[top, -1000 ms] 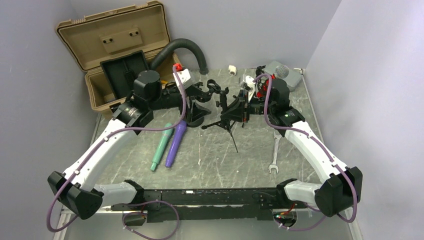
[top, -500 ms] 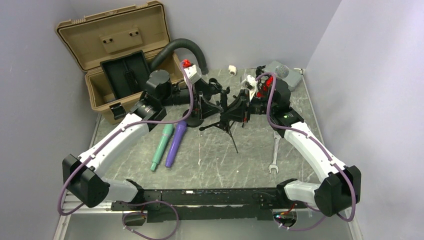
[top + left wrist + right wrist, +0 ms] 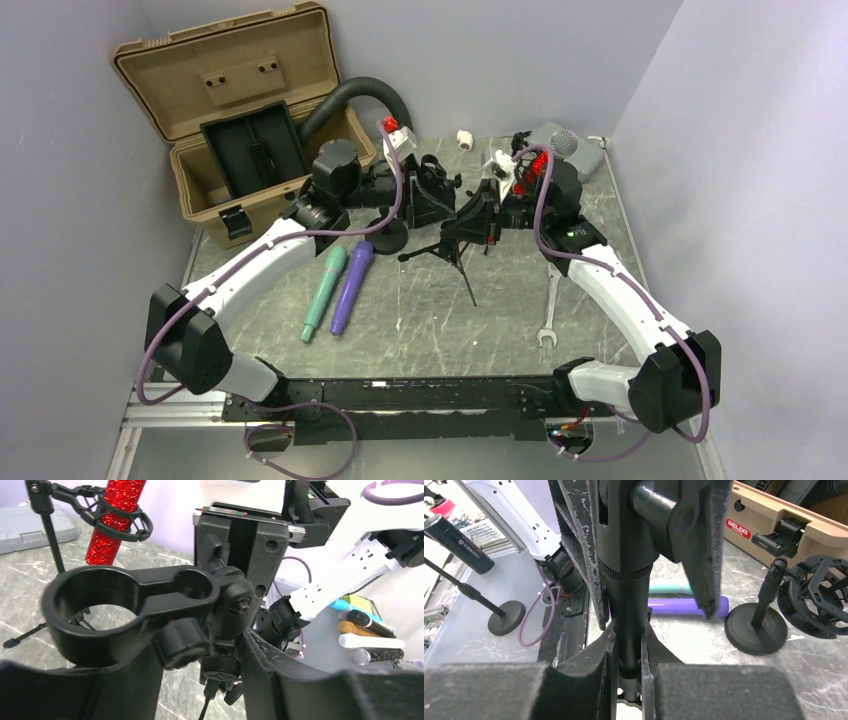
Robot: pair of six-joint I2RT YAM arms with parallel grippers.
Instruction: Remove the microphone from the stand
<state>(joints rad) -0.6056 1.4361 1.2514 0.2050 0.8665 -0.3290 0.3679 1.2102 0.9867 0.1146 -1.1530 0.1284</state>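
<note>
the right gripper (image 3: 626, 641) is clamped on the black stem of the tripod stand (image 3: 455, 247). this pins the stand toward the middle of the far edge of the desk (image 3: 420, 320) so it cannot tip. the left gripper (image 3: 200, 656) straddles the stand's ring clip (image 3: 95, 605), jaws spread; whether they press on it i cannot tell. that ring is empty. the red glitter microphone (image 3: 112, 525) sits in a shock mount (image 3: 131, 530) toward the far right corner, and looks like the piece yet to free.
</note>
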